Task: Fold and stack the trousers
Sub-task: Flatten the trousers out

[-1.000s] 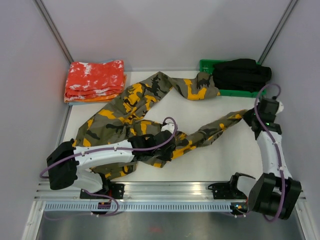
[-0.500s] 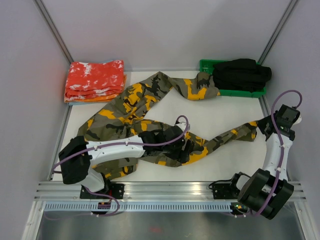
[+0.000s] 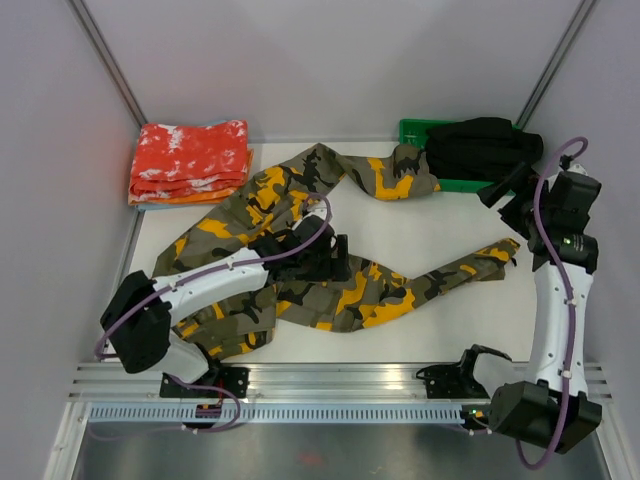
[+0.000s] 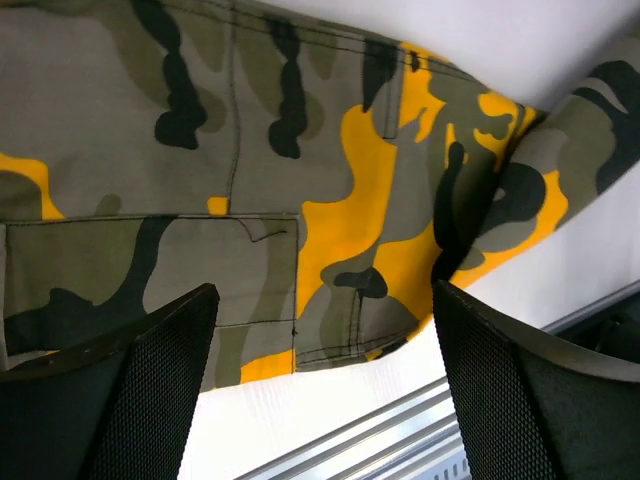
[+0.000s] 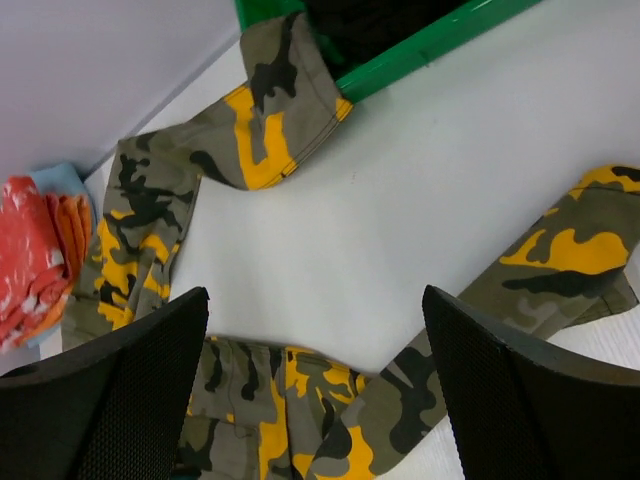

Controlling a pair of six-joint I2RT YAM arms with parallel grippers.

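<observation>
My left claw [image 4: 322,300] is wide open and holds nothing; its two black fingers [image 4: 150,380] stand apart just over the trousers [image 4: 300,200], above a pocket seam, near the middle of the table. My right claw [image 5: 315,295] is wide open too, and empty; it hangs up high at the far right side and looks down at the white table [image 5: 420,160]; the end of one trouser leg lies below it, a bit to the right.

The trousers lie unfolded across the middle of the table; the top part is bunched at the left front, under my left arm; one leg runs to the back and its end touches the left end of the green tray [image 3: 412,130]; the other leg runs out to the right side. A black garment [image 3: 480,145] sits in the tray; folded red-orange cloths [image 3: 190,160] sit stacked in the back left corner, near the trousers; I cannot tell if they touch.
</observation>
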